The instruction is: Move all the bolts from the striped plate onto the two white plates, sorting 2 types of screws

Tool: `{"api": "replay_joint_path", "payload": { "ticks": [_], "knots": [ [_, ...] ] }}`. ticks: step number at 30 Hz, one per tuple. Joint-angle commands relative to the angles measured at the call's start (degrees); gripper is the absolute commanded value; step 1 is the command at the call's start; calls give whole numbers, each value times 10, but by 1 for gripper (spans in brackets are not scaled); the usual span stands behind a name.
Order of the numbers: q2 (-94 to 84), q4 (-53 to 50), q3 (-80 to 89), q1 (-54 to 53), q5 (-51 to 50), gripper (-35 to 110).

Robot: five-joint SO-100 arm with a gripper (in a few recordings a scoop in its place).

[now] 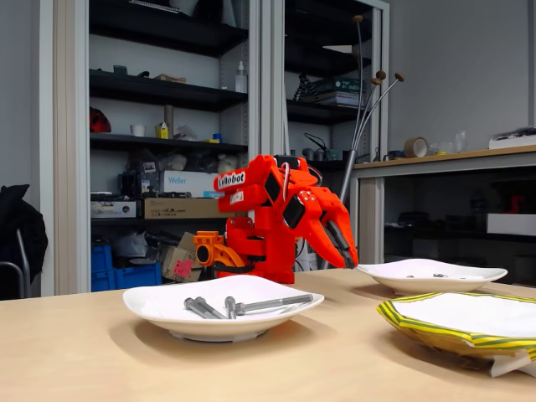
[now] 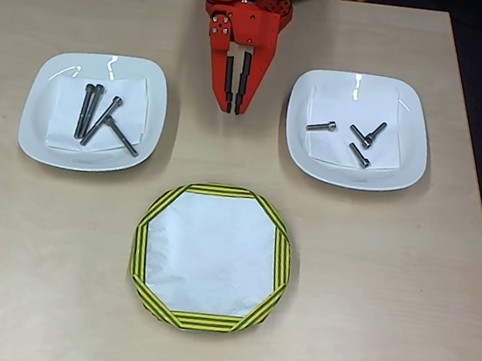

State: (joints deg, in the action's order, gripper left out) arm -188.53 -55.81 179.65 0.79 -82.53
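A: Zero bolts left on the striped plate (image 2: 211, 260), as I see it from overhead.

B: Sorted?

A: Four long bolts (image 2: 99, 116) on the left white plate (image 2: 40, 134), four short bolts (image 2: 355, 135) on the right white plate (image 2: 405, 165). I judge it done. My tool (image 2: 233, 105) hangs between them, fingers nearly together, holding nothing.

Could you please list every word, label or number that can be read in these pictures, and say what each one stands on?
"LeRobot": white label on the orange robot arm, fixed view; small, so the reading is likely, not certain.
"Weller": light box on the shelf behind the arm, fixed view.
Other labels on shelf boxes: too small or blurred to read.
The plates and bolts carry no readable marks in either view.
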Motion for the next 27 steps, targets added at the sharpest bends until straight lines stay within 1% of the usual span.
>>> {"api": "replay_joint_path", "payload": {
  "ticks": [1, 4, 5, 9, 13, 27],
  "knots": [
    [-18, -88, 4, 7, -32, 0],
    [-18, -147, 4, 7, -29, 0],
    [-18, -162, 4, 8, -44, 0],
    [-18, -188, 4, 13, -23, 0],
    [-19, -195, 4, 15, 20, 0],
    [-19, -197, 4, 15, 26, 0]
  ]
}}
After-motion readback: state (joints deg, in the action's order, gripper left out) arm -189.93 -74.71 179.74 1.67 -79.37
